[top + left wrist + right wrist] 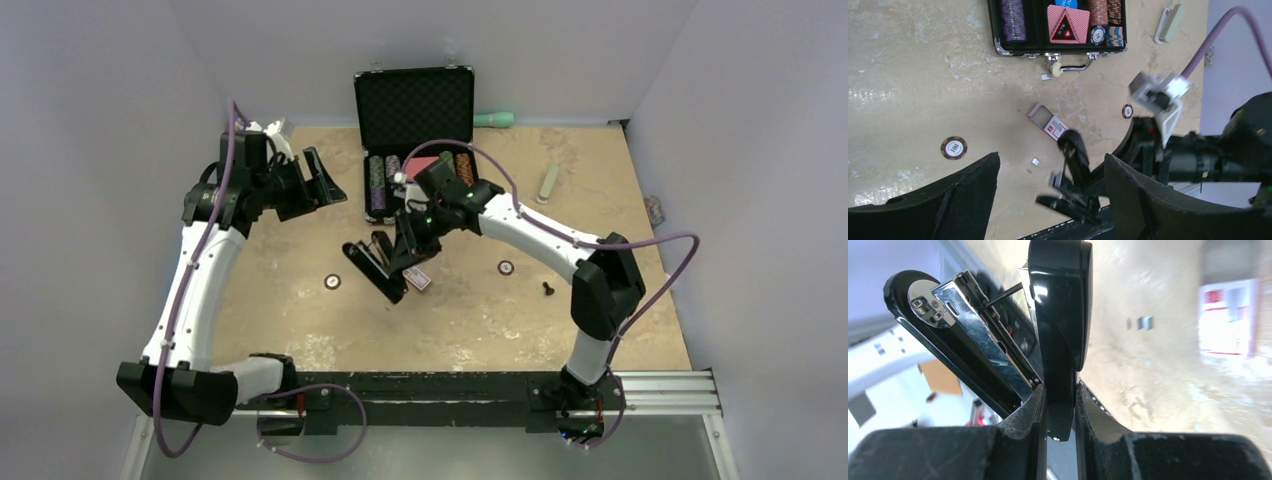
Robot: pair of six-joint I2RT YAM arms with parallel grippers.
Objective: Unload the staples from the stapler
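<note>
**Q:** What is nearest, at six o'clock on the table [300, 340]?

**A:** Both arm bases, bolted to a black rail [450, 385]. The arms reach away from there.

**Q:** Where is the stapler?

**A:** The stapler [375, 262] is just toward nine o'clock from the table's centre. It is hinged open in a V, with its shiny metal channel exposed. The right gripper [1060, 391] holds it, jaws narrow and pinched on the black top arm. I cannot tell whether the stapler's base touches the table.

**Q:** And the staples?

**A:** The staples [1035, 161], a tiny silver-grey strip, lie flat on the table. They are just beside a small clear box [1049, 124] with a red label, close to the stapler.

**Q:** The other arm?

**A:** The left gripper [1052, 159] hangs at ten o'clock, above the table, jaws wide and holding nothing.

**Q:** Farther out?

**A:** One poker chip [332, 282] lies at eight o'clock and a second chip [506, 267] at four. At two o'clock lies a pale green bar [548, 182]. At twelve o'clock stands an open black case [415, 100].
</note>
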